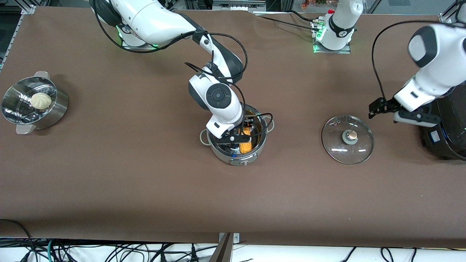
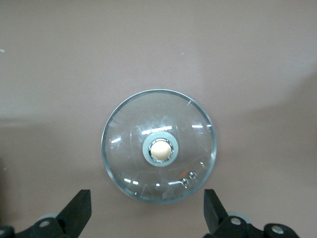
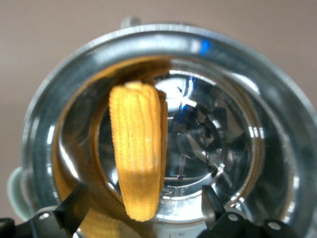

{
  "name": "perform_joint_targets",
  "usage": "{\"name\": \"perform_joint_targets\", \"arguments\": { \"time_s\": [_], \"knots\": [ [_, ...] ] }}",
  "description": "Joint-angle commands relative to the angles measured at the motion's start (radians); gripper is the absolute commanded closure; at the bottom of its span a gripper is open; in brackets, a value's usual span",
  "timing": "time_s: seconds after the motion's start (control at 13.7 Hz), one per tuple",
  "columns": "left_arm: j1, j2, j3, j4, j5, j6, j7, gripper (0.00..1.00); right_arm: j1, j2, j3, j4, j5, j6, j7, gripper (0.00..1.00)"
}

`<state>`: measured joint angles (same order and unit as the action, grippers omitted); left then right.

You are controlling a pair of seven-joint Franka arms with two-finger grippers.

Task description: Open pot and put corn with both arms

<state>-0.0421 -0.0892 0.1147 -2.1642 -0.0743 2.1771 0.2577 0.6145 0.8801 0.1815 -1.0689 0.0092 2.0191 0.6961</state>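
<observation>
The steel pot (image 1: 238, 159) stands lidless in the middle of the table. The yellow-orange corn (image 1: 246, 145) lies inside it, leaning on the wall; it shows in the right wrist view (image 3: 137, 158) left of the middle within the pot's rim (image 3: 277, 114). My right gripper (image 1: 236, 139) hangs in the pot's mouth, open (image 3: 143, 210), fingers wide on either side of the corn and clear of it. The glass lid (image 1: 338, 145) with its brass knob lies flat on the table toward the left arm's end, also in the left wrist view (image 2: 158, 124). My left gripper (image 1: 378, 107) is open and empty (image 2: 147, 213) above the table beside the lid.
A steel perforated steamer bowl (image 1: 58, 109) with a white bun (image 1: 40, 100) stands at the right arm's end of the table. A large black cooker (image 1: 449, 127) stands at the left arm's end, under the left arm's wrist.
</observation>
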Motion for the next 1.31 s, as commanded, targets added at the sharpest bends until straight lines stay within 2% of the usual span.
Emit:
{"name": "perform_joint_targets", "arguments": {
  "time_s": [0.0,0.22,0.44,0.58,0.73,1.02,1.09,1.24],
  "knots": [
    [0.005,-0.086,-0.006,0.076,0.025,-0.156,-0.002,0.00,-0.021,-0.094,-0.005,-0.005,-0.021,-0.123,-0.056,0.00],
    [0.005,-0.090,-0.006,0.283,0.085,-0.417,-0.072,0.00,-0.108,-0.211,0.001,-0.006,-0.011,-0.256,-0.142,0.00],
    [0.004,-0.086,-0.004,0.412,0.087,-0.577,-0.115,0.00,-0.189,-0.317,-0.004,-0.006,-0.012,-0.396,-0.199,0.00],
    [0.002,-0.084,0.002,0.492,0.085,-0.695,-0.173,0.00,-0.280,-0.368,-0.004,-0.006,-0.011,-0.514,-0.367,0.00],
    [-0.012,-0.064,-0.009,0.508,0.085,-0.715,-0.228,0.00,-0.387,-0.407,-0.008,-0.006,-0.012,-0.588,-0.493,0.00],
    [-0.013,-0.060,-0.061,0.512,0.085,-0.715,-0.377,0.00,-0.589,-0.496,-0.008,-0.017,-0.011,-0.678,-0.517,0.00],
    [-0.013,-0.055,-0.061,0.514,0.084,-0.715,-0.394,0.00,-0.628,-0.530,-0.010,-0.066,-0.011,-0.680,-0.545,0.00],
    [-0.013,-0.015,-0.059,0.572,0.085,-0.714,-0.399,0.00,-0.686,-0.653,-0.030,-0.248,-0.015,-0.640,-0.557,0.00]
  ]
}}
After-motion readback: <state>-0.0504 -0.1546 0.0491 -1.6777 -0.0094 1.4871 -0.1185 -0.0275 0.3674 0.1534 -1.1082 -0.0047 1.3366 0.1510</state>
